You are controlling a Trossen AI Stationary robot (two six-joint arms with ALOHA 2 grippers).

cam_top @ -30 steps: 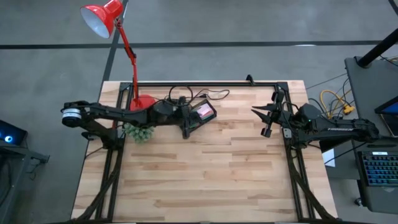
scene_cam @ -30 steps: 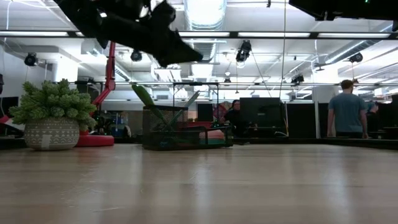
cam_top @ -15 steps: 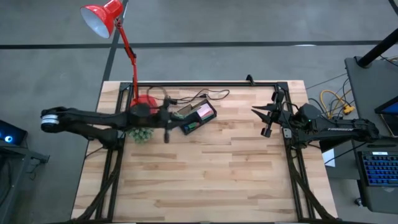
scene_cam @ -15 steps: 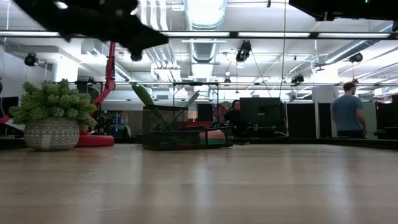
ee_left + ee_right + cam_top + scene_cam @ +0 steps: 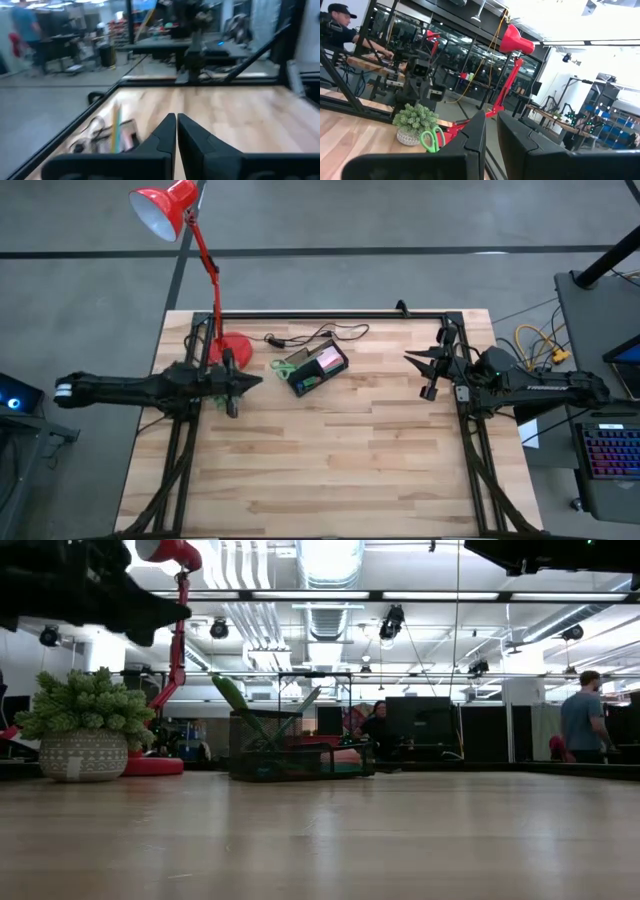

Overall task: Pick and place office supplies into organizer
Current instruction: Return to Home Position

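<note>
The black organizer [image 5: 318,370] stands at the table's far middle with a pink pad and green pieces inside. Green scissors [image 5: 285,366] stick out over its left end; their handles [image 5: 432,138] show in the right wrist view. In the low view a green piece [image 5: 233,698] leans up out of the organizer [image 5: 300,758]. My left gripper [image 5: 250,380] hangs level and shut, left of the organizer and clear of it; the blurred organizer [image 5: 112,141] lies ahead of it [image 5: 176,122]. My right gripper [image 5: 412,360] waits at the table's right side, fingers nearly together, holding nothing.
A red lamp's round base [image 5: 232,345] stands at the far left beside my left arm. A potted plant [image 5: 85,735] sits under that arm. A black cable [image 5: 320,335] runs behind the organizer. People move in the room beyond the table [image 5: 582,725].
My left gripper has drawn back from above the organizer toward the table's left edge, and now hangs over the plant. The organizer and the scissors at its left end, covered by the arm before, now show in the high view.
</note>
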